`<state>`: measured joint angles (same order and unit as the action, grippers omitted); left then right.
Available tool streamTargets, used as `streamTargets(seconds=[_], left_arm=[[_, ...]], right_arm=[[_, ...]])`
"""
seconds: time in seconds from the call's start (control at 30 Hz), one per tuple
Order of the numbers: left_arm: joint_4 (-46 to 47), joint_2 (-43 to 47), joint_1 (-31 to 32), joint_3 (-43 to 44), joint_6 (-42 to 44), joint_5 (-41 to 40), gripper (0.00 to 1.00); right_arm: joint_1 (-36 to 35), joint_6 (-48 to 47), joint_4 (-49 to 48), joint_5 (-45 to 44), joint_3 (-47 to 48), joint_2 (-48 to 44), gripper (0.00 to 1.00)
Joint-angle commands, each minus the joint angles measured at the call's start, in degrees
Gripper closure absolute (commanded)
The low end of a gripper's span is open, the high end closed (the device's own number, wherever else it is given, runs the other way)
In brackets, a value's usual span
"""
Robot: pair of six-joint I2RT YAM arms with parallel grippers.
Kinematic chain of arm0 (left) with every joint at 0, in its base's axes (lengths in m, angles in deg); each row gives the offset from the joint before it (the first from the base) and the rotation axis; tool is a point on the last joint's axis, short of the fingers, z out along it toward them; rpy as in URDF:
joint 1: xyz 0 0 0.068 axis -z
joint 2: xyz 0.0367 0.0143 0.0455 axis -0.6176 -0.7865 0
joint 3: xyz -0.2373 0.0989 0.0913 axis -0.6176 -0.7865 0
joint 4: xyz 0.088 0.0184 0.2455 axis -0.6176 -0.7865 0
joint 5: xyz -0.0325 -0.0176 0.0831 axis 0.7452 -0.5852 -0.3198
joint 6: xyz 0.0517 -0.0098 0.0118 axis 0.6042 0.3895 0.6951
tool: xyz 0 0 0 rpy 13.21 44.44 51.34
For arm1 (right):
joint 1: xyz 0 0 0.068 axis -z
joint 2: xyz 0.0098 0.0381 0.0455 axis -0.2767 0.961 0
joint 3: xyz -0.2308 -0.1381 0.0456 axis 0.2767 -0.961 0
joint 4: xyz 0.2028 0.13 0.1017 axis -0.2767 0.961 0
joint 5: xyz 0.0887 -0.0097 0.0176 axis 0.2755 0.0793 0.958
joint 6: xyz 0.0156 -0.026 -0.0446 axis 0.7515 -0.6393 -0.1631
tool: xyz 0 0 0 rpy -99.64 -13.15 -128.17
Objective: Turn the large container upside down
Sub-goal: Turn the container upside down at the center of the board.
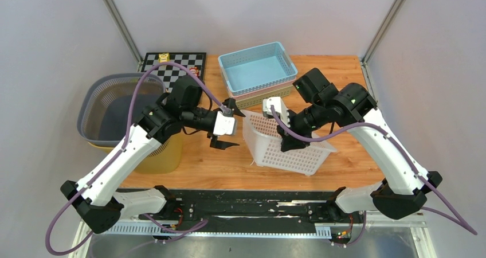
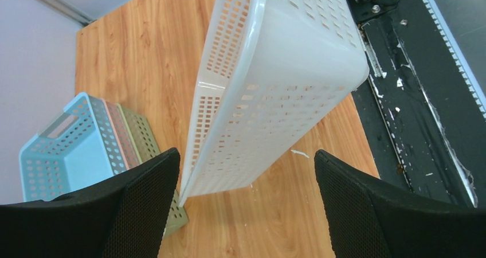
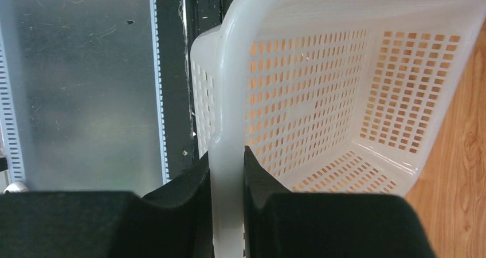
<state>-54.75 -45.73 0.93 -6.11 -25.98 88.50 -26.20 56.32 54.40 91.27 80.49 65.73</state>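
The large container is a white perforated basket [image 1: 292, 149] [image 2: 275, 80] [image 3: 321, 97]. It is held tilted in the air above the wooden table [image 1: 206, 163], with its opening toward the right arm. My right gripper [image 1: 285, 133] [image 3: 227, 157] is shut on the basket's rim, one finger inside and one outside. My left gripper [image 1: 234, 129] [image 2: 245, 160] is open just left of the basket. Its two black fingers [image 2: 143, 206] are just short of the basket's left edge without touching it.
A blue basket [image 1: 258, 69] [image 2: 69, 149] stacked in pink and olive ones sits at the back. A chessboard [image 1: 175, 63] lies at the back left. A grey colander [image 1: 114, 106] rests over a yellow bin [image 1: 163, 157] at the left. A black rail [image 1: 258, 203] runs along the near edge.
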Motion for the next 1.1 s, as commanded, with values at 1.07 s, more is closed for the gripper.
streamTargets(seconds=[1.07], left_arm=[[6.3, -0.9, -0.3, -5.1, -3.6, 7.4, 0.50]], right_arm=[[-3.4, -2.2, -2.8, 6.9, -2.4, 0.6, 0.97]])
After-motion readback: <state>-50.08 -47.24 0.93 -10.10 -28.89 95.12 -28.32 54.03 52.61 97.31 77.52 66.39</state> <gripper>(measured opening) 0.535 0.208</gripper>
